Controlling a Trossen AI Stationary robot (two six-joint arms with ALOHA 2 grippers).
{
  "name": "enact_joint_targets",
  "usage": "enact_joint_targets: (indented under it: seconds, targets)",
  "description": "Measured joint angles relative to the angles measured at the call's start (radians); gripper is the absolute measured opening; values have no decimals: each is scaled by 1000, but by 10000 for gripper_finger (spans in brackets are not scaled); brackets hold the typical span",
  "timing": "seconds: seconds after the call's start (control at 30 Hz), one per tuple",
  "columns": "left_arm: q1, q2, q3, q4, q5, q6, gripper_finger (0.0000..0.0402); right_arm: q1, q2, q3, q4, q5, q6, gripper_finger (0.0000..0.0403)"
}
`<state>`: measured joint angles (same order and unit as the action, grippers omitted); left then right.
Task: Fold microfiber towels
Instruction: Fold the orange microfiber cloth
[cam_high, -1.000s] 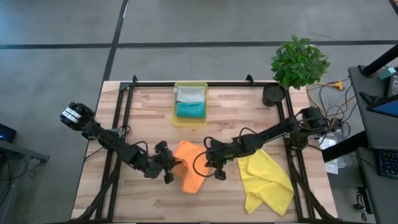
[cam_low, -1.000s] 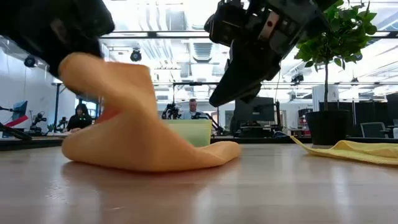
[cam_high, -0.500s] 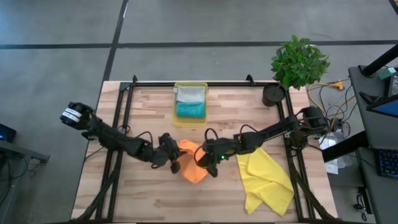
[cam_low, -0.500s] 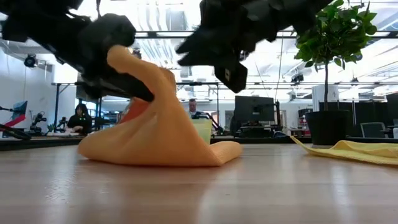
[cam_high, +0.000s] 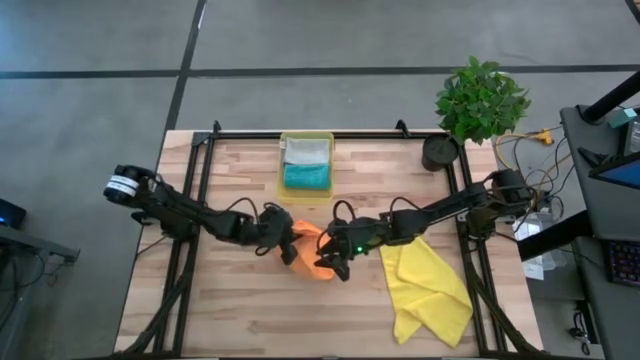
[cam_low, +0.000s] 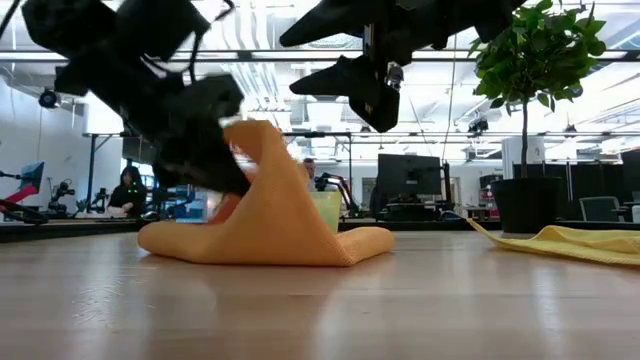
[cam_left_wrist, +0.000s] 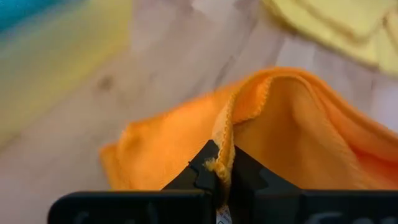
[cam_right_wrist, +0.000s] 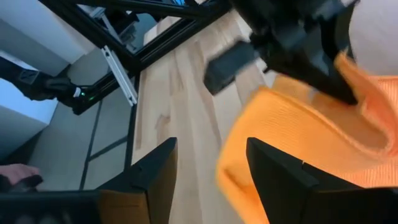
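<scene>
The orange towel (cam_high: 316, 255) lies bunched at the table's middle, its lower folds (cam_low: 290, 248) on the wood and one edge raised. My left gripper (cam_high: 287, 247) is at the towel's left side, shut on that raised edge. My right gripper (cam_high: 336, 264) hovers open just right of and above the towel (cam_right_wrist: 298, 134), touching nothing. The yellow towel (cam_high: 430, 290) lies spread at the right. Folded grey (cam_high: 306, 151) and teal (cam_high: 306, 176) towels sit in the tray. My left gripper (cam_left_wrist: 222, 173) pinches the orange towel's hemmed edge (cam_left_wrist: 222, 148) between its two fingers, coming from the table's left and slanting down. The edge is lifted into a peak (cam_low: 250, 135). The cloth slopes slack from it down to the table.
A translucent yellow tray (cam_high: 281, 170) stands at the far middle. A potted plant (cam_high: 480, 100) and a dark round object (cam_high: 438, 152) are at the far right corner. Black frame rails (cam_high: 195, 190) run along the table's sides. Bare wood lies along the near edge.
My left gripper has carried the towel's raised edge toward the table's right and far side, drawing the orange towel into a tighter heap. My right gripper has opened, rolled and risen a little above the towel.
</scene>
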<state>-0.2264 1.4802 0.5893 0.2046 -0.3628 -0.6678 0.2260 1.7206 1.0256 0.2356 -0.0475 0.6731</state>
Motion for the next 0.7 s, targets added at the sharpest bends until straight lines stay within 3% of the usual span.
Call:
enact_joint_targets:
  seconds: [0.07,0.47,0.7]
  targets:
    - [11,35,3,-1,41,20,0,0,-6,0,-2,-1,4,187]
    - [56,136,7,83,43,87,0,0,-60,-1,-179,0,6,178]
    - [69,121,8,83,13,99,0,-26,-50,-1,-187,96,0,178]
